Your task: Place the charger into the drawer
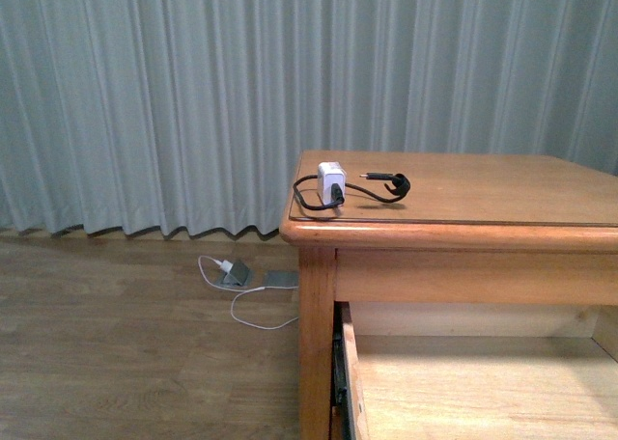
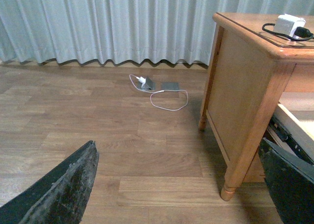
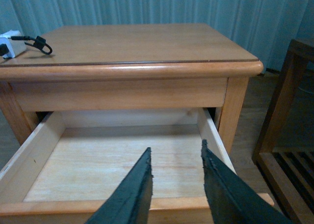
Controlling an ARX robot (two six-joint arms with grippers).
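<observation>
The charger (image 1: 331, 181), a small white cube with a looped black cable, lies near the left front corner of the dresser top (image 1: 502, 194); it also shows as the charger (image 2: 289, 25) in the left wrist view and the charger (image 3: 11, 46) in the right wrist view. The drawer (image 3: 44, 148) stands pulled out below the top, its pale wood inside bare. My right gripper (image 3: 175, 150) is open above the drawer's front part, holding nothing. My left gripper (image 2: 179, 153) is open over the floor, left of the dresser's leg (image 2: 245, 150).
A white-cabled charger with grey pads (image 1: 253, 278) lies on the wooden floor by the grey curtain (image 1: 193, 102). A darker wooden rack (image 3: 289, 135) stands to the dresser's right. The drawer's left side rail (image 1: 340, 363) juts forward.
</observation>
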